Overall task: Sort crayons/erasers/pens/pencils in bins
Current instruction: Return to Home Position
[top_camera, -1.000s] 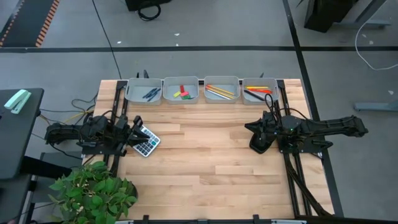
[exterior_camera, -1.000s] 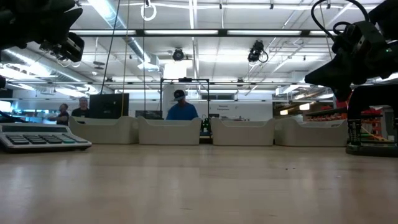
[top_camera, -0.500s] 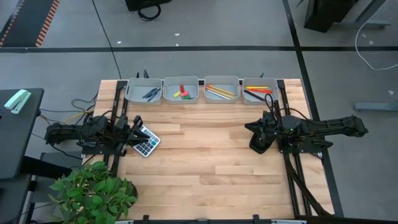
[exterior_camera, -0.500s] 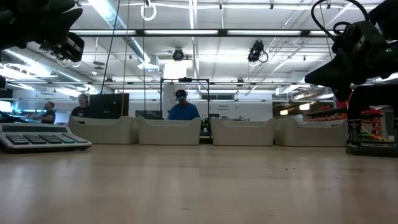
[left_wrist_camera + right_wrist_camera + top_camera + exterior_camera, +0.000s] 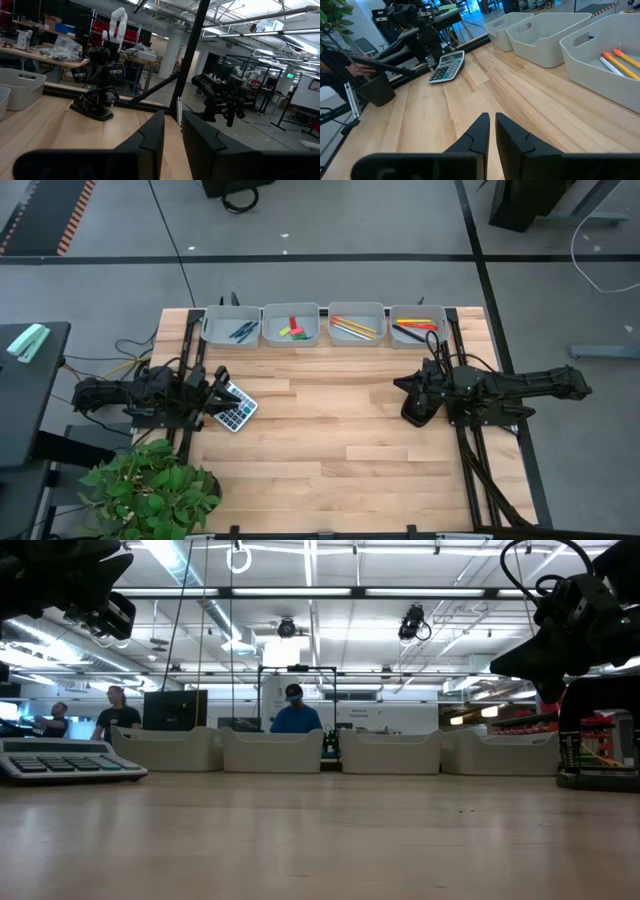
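Holding the left gripper raised at the left edge of the surface, just beside the grey calculator, its fingers set narrow with only a slit between them and gripping nothing. Resting the right gripper toward the right side, well apart from the left, fingers likewise pinched to a thin gap and empty.

Lying sorted along the far edge in the four bins: dark pens in the leftmost, the erasers in the second, the pencils in the third, crayons in the rightmost. Showing no loose piece on the bare wood, so probably winding up rather than reaching.

Judging the erasers as light, rubbery and slightly yielding, not slippery, hardly breakable; pinching across the short width near the middle likely serving best. Judging the pencils as light too, stiff but thin, prone to rolling and to pivoting if caught near an end; closing across the shaft at mid-length, fingers square to it, likely giving the steadiest hold. Clearing a bin wall likely being the main nuisance.
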Robot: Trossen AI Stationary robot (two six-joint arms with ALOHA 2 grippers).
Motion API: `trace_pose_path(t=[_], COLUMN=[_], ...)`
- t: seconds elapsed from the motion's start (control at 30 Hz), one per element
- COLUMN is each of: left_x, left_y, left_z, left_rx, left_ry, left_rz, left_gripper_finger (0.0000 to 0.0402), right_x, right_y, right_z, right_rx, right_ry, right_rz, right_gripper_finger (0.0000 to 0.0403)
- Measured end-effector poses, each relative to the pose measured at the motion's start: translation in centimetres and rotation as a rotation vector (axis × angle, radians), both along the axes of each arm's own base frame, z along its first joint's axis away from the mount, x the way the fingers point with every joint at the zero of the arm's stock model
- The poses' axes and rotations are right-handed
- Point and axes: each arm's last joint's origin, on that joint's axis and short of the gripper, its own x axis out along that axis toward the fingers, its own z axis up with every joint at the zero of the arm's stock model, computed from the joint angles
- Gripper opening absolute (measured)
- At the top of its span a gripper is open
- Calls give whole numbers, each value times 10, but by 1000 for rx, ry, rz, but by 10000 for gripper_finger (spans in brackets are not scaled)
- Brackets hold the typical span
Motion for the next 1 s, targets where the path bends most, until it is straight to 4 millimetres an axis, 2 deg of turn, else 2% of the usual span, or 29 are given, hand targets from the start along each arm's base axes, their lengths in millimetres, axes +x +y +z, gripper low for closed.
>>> trace_pose_path(t=[1.0], left_x=[0], left_y=[0], left_z=[0], left_rx=[-1], left_ry=[0], left_rz=[0], left_gripper_finger=[74], right_x=[0], right_y=[0], right_z=[0], right_rx=[0], right_ry=[0], right_rz=[0], right_gripper_finger=[38])
